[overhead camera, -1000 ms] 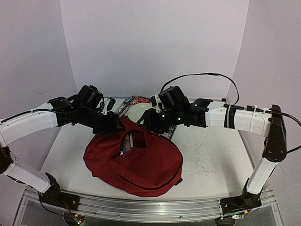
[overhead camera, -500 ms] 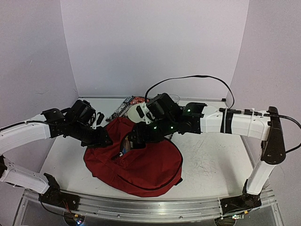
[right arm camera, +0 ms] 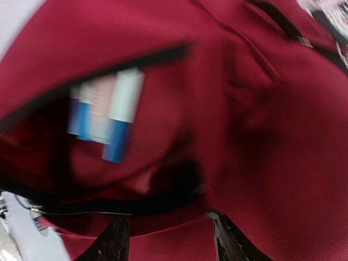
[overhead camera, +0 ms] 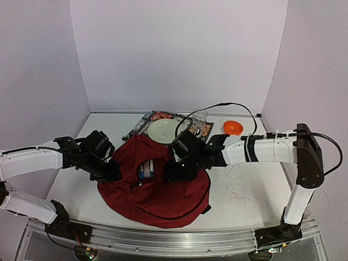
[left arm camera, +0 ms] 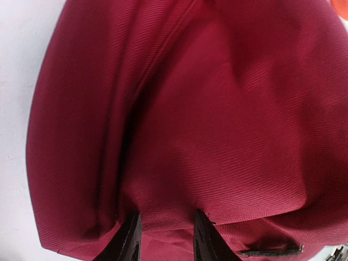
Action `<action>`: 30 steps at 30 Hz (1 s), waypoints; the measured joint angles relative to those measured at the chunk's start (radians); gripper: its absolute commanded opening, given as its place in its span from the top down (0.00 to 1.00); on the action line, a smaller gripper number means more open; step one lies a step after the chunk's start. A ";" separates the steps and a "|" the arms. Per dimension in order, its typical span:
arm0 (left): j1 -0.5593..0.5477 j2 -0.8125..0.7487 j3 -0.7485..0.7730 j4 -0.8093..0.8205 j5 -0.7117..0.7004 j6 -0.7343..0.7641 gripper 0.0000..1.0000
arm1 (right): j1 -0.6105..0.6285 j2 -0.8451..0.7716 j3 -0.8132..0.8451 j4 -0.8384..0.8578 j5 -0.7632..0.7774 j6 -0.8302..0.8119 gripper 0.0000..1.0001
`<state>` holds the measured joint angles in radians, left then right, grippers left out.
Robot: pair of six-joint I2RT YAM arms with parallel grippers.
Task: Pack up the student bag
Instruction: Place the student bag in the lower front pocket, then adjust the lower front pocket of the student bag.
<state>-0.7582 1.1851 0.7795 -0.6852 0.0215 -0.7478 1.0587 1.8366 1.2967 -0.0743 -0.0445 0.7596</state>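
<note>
The student bag [overhead camera: 163,193], dark red and floppy, lies in the middle of the table with its black-zippered mouth [overhead camera: 148,168] gaping upward. Blue and white items [overhead camera: 144,173] show inside it, blurred in the right wrist view [right arm camera: 111,114]. My left gripper [overhead camera: 116,175] is low at the bag's left side. Its jaws [left arm camera: 166,236] stand apart over the red fabric [left arm camera: 217,109]. My right gripper [overhead camera: 169,175] sits at the right rim of the mouth. Its fingers [right arm camera: 168,239] stand apart over the fabric just below the zipper edge [right arm camera: 109,206].
Behind the bag are a pale green plate [overhead camera: 162,129], a clear glass [overhead camera: 200,119], an orange bowl [overhead camera: 232,127] and a patterned cloth [overhead camera: 159,115]. The right arm's black cable [overhead camera: 217,106] arcs above them. Walls close in the back and both sides.
Both arms have come down and toward me, from behind the bag onto it. The bag's raised top has dropped and its mouth gapes wider. The plate, glass and bowl are now uncovered.
</note>
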 measured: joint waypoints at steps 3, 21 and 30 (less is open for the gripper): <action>0.000 0.000 -0.017 0.005 -0.013 -0.013 0.67 | -0.004 0.000 -0.026 -0.005 0.008 0.005 0.47; 0.003 -0.036 0.026 0.006 0.019 -0.092 0.51 | 0.020 -0.017 0.224 -0.033 -0.045 -0.056 0.28; 0.005 -0.078 0.015 0.029 0.067 -0.180 0.48 | 0.017 0.091 0.279 0.073 -0.100 0.152 0.42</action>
<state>-0.7532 1.1067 0.7941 -0.6560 0.0886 -0.9274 1.0760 1.9281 1.5753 -0.0013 -0.1446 0.9118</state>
